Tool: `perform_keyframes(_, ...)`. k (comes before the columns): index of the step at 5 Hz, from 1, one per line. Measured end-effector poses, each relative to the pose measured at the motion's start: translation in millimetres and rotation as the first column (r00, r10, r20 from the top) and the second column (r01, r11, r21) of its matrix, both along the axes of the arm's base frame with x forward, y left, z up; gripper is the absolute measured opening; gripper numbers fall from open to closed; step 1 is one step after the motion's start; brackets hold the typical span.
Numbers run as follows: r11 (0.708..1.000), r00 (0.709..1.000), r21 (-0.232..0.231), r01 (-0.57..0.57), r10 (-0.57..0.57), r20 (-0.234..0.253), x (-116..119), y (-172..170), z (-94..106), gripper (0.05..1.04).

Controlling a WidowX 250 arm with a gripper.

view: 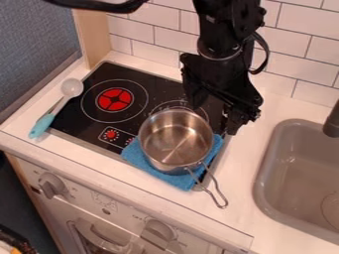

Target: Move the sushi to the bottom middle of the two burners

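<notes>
I can't tell where the sushi is from here. The far part of the right burner shows only as a partial ring, with the rest hidden behind the pot and the dark arm. Black on black, the arm's lower parts blur into the stove, whose far right corner they cover. The arm is cut off by the top edge, the sink and faucet by the right one.

My gripper hangs beside the pot, on its far right side, above the stove's right edge. I cannot tell whether it is apart or together, nor whether it holds anything; I can't judge contact with the pot either.

The pot stands upright on a blue cloth that covers the stove's near right corner and hangs over its near edge. Its wire handle points out over the bench, toward the near edge. To the right, a strip of bench runs between stove and sink, and there's room over it. The left burner is in full view between the pot and the spoon, which lies across the stove's left edge. Behind the stove, the tiled wall limits me.
</notes>
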State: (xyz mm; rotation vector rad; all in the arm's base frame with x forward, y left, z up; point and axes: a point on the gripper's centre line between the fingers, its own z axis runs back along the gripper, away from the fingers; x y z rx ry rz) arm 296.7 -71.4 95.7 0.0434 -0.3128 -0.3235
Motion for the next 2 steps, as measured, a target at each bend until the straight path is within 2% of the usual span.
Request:
perform_keyframes(1,1.0,1.0,0.007,0.002,-0.001,-0.025,-1.3,-0.1,-7.8,1.001)
perform_keyframes(2,1.0,1.0,0.007,-0.017,0.017,-0.008,8.6,9.3,-2.7,1.001)
